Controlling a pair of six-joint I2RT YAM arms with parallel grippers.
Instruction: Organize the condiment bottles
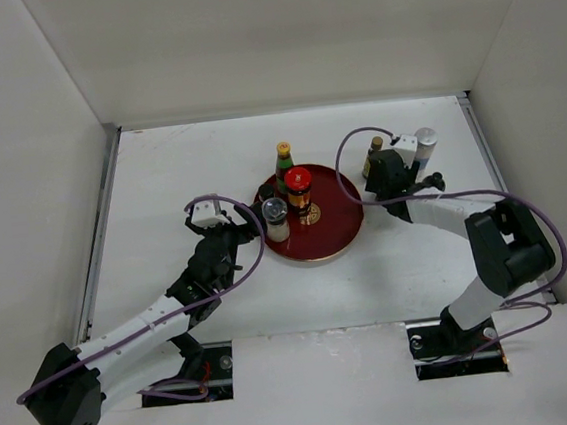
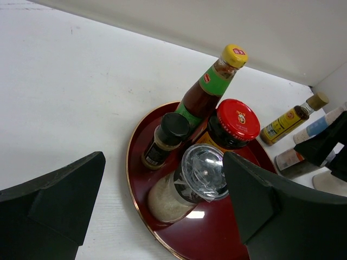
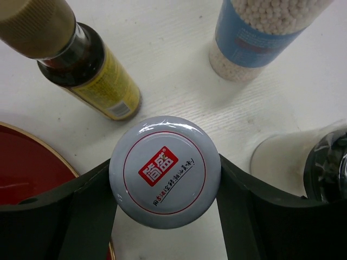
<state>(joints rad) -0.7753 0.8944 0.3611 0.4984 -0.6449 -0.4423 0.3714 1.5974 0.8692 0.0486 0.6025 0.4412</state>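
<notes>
Right gripper (image 3: 165,181) jaws clamped at lid of grey-lidded jar (image 3: 165,162), standing on table beside red tray (image 3: 32,173). Left gripper (image 2: 164,179) jaws apart, empty, framing shaker (image 2: 187,181) on tray.

Risk: slip on smooth lid; swing clips slim amber bottle (image 3: 95,73) or tall white bottle (image 3: 260,38), both near.

Room: bare tray part toward right arm; open table toward bases.
</notes>
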